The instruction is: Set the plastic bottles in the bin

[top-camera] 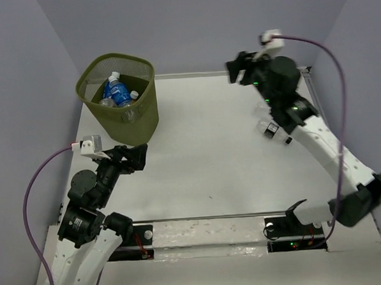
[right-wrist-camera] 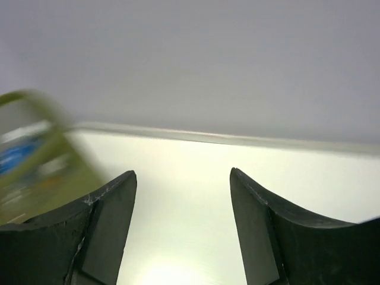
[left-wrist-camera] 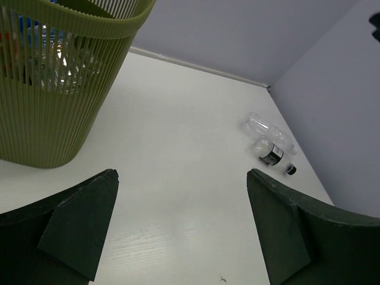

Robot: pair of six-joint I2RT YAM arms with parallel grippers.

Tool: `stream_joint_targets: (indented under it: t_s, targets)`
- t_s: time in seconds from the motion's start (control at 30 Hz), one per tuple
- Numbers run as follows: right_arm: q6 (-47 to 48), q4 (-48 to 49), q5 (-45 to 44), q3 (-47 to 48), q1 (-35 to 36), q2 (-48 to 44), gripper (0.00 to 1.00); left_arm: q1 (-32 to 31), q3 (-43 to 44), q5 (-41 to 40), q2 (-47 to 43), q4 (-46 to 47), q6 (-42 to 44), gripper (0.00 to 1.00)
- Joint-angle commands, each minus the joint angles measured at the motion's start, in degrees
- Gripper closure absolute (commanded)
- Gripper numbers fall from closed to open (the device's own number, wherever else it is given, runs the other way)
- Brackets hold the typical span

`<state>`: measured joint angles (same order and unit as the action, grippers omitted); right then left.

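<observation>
Wide apart and empty, the left gripper (left-wrist-camera: 181,178) hangs low over the white table (top-camera: 204,161). The bin (top-camera: 122,117) stands just ahead to its left, with blue-labelled bottles (top-camera: 117,92) inside. Two loose clear bottles (top-camera: 271,129) lie under the right arm (top-camera: 325,142). Farther off, the right gripper (right-wrist-camera: 183,175), parted and empty, faces the lavender wall (top-camera: 203,27).

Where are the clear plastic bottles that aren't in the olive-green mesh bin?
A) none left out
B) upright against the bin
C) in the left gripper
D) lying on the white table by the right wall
D: the clear plastic bottles lie on their sides on the white table, well away from the olive-green mesh bin.
</observation>
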<state>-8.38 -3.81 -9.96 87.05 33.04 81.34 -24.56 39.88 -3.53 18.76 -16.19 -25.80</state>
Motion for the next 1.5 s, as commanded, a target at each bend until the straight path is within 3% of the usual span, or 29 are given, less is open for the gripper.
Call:
stream_joint_targets:
  t_s: [0.0,0.2,0.47,0.67,0.9,1.13,1.33,1.47]
  targets:
    - [-6.12,-20.75,-5.66,-18.35,-14.28,-10.31,0.29,-2.51,-0.50,-0.68,-0.93,3.79,2.24,0.01]
    - [-1.47,-31.42,-9.29,-19.46,-22.13,-7.54,0.12,-5.77,-0.50,-1.21,-1.80,3.35,2.60,0.01]
    - [7.94,-37.57,-5.79,-4.62,-26.70,12.95,0.12,-5.85,-1.12,-2.09,-6.46,2.83,1.81,0.01]
    - [12.07,-39.07,1.08,-2.32,-27.41,20.77,0.09,-7.35,-0.94,-3.41,-8.39,2.30,1.54,0.01]
    - [12.16,-39.08,9.15,-2.67,-28.55,23.69,0.09,-8.40,-0.59,-5.17,-9.27,1.60,1.46,0.01]
    - [11.90,-37.50,9.43,-4.78,-28.55,25.80,0.09,-8.49,-0.59,-5.43,-9.54,1.42,1.37,0.01]
    - [5.67,-31.08,13.56,-15.05,-26.01,20.09,0.18,-8.40,-0.50,-5.35,-8.83,1.51,1.28,0.01]
    - [6.01,-31.68,10.31,-17.44,-24.87,21.48,0.12,-8.31,-0.50,-5.35,-8.39,1.51,1.37,0.01]
